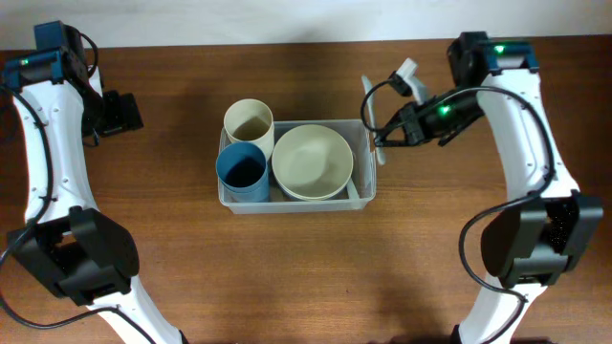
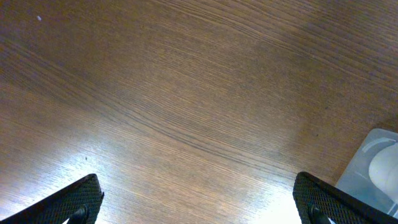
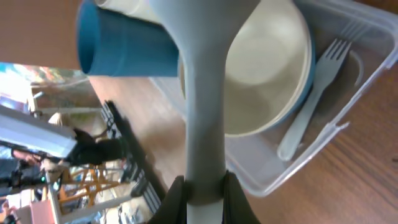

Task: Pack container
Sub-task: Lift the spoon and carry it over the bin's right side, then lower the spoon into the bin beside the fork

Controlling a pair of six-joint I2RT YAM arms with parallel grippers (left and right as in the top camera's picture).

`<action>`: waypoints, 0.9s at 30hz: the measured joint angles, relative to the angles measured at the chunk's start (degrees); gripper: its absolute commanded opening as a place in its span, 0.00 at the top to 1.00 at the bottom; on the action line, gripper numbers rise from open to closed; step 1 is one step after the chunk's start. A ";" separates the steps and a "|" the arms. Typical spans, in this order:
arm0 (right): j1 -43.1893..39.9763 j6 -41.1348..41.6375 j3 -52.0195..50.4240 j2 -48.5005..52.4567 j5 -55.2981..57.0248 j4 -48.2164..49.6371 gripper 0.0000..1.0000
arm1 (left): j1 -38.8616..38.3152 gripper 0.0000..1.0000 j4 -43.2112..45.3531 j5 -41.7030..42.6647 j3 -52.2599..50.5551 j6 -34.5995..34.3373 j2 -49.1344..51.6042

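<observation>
**Q:** How far was the packing carried at the moment shown?

**A:** Most of it was judged done. The container was found just beside the right fingers, on the side toward the other arm, and well apart from the left fingers. It was already occupied by cups, a bowl and a fork. A grey utensil was clamped by its handle between the nearly closed right fingers and held over the container's nearest wall. Whether it was a spoon or a knife could not be told. Its placing was judged to be the step left. The left fingers were spread fully wide above bare counter, and nothing was held by them.

**Q:** How many of each thing were counted?

**A:** One container was counted. Two cups were seen in it, one cream cup and one blue cup. One cream bowl was counted; a blue rim was shown beneath it, so a second bowl was suspected. One fork was laid along the wall nearest the right fingers. One grey utensil was in hold.
</observation>
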 measured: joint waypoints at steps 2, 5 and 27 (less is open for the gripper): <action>0.04 1.05 -2.86 0.00 0.11 2.95 0.92 | 0.00 0.00 0.00 0.02 0.00 0.00 0.00; 0.04 3.06 -8.68 0.00 0.31 7.39 0.92 | 0.00 0.00 0.00 0.00 0.00 0.00 0.00; 6.19 10.36 -17.42 0.02 2.45 17.40 0.89 | 0.00 0.00 0.02 0.00 0.00 0.00 0.00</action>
